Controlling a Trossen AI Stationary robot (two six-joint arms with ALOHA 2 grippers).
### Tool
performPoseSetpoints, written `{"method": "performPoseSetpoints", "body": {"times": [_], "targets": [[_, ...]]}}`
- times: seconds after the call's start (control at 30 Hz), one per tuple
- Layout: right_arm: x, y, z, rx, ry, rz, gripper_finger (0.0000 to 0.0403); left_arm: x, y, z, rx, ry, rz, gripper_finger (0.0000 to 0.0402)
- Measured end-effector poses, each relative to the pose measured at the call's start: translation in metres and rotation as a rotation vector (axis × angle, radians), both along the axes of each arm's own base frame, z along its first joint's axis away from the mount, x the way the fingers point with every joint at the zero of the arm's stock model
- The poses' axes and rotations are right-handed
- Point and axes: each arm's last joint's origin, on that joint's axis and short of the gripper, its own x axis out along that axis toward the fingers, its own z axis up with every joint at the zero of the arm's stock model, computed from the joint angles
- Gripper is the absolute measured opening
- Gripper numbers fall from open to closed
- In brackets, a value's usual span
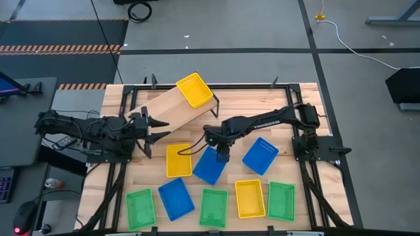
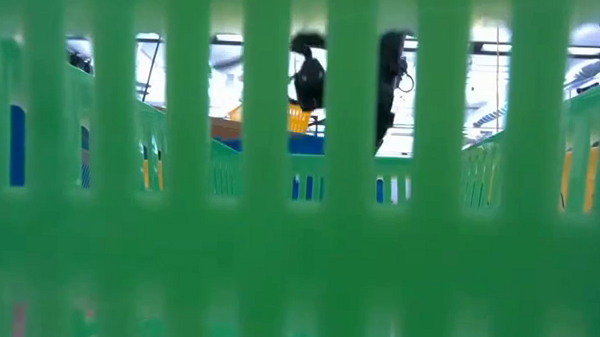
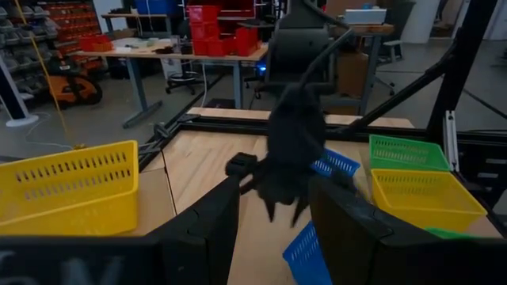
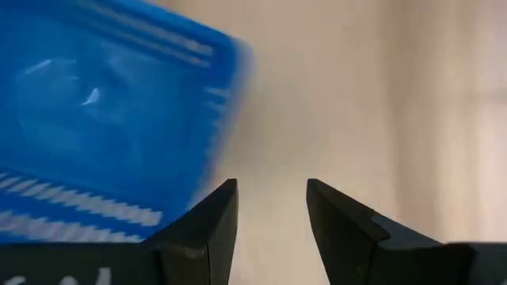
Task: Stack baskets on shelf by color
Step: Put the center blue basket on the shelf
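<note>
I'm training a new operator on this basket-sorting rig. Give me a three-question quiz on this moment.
1. How many baskets sit on the shelf now?
2. True or false: the right gripper is over a green basket.
3. Which colour has all three baskets on the table, off the shelf? A yellow, B blue only, C blue and green.

Key
1. One: a yellow basket at the shelf's far end.
2. False. It hangs over a blue basket mid-table, jaws open and empty. The left gripper waits open near the shelf.
3. C. Three blue and three green lie on the table; only two yellow do.
</note>
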Motion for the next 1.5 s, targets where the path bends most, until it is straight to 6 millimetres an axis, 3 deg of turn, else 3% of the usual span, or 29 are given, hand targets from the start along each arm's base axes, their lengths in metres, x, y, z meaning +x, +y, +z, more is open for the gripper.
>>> {"method": "performPoseSetpoints", "body": {"times": [0.27, 0.47, 0.57, 0.73, 0.9, 1.07, 1.27, 1.5], "targets": [[-0.003, -0.007, 0.001, -0.01, 0.024, -0.004, 0.0158, 0.0, 0.0, 0.0, -0.002, 0.0, 0.0, 0.016], [-0.004, 0.004, 0.043, -0.002, -0.066, -0.01, 0.0158, 0.0, 0.0, 0.0, -0.014, -0.003, 0.002, 0.016], [-0.004, 0.017, 0.048, 0.005, -0.103, 0.027, 0.0158, 0.0, 0.0, 0.0, -0.014, -0.003, 0.002, 0.016], [0.0, 0.042, 0.036, 0.023, -0.083, 0.098, 0.0158, 0.0, 0.0, 0.0, -0.019, -0.003, 0.002, 0.016], [0.009, 0.068, 0.036, 0.105, -0.184, 0.168, 0.0158, 0.0, 0.0, 0.0, -0.024, -0.004, 0.003, 0.016], [0.016, 0.087, 0.018, 0.132, -0.182, 0.21, 0.0158, 0.0, 0.0, -0.001, -0.025, -0.001, 0.003, 0.016], [0.023, 0.084, -0.008, 0.118, -0.111, 0.196, 0.0158, 0.003, -0.001, -0.003, -0.033, 0.017, 0.005, 0.016], [0.02, 0.054, -0.024, -0.006, 0.021, 0.106, 0.0158, 0.005, -0.001, -0.004, -0.029, 0.024, 0.005, 0.016]]}}
